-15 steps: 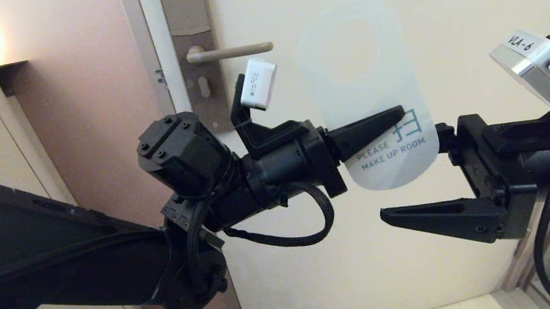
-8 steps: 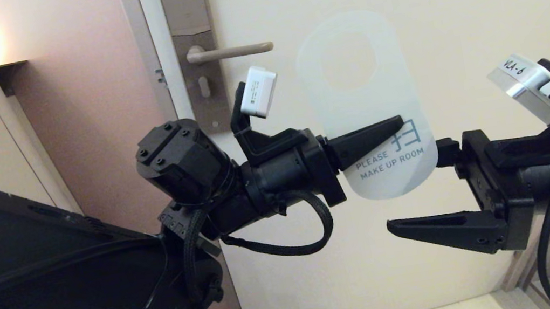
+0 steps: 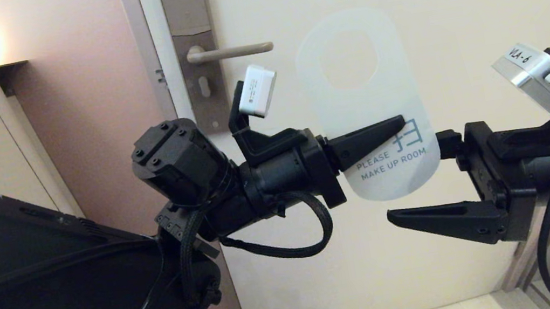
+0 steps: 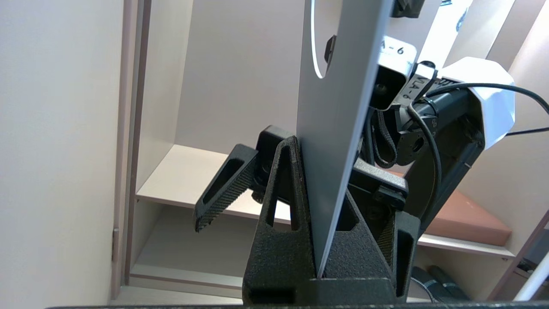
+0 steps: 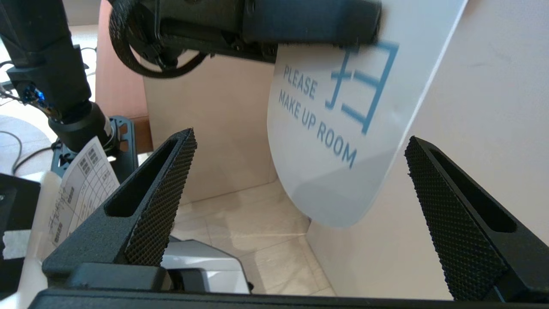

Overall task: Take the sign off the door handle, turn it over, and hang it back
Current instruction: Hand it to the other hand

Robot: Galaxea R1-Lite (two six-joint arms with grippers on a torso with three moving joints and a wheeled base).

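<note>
Now my left hand pinches the one sign, upright, white face out, hole uppermost, right of the single door handle and well clear of it. My right hand gapes wide and empty, just beside the sign's lower end.

Head camera faces the cream door from mid-range. Left wrist camera looks edge-on, close, along the flat white blue-lettered sign. Right wrist camera views the sign's printed face closely. All share it.
</note>
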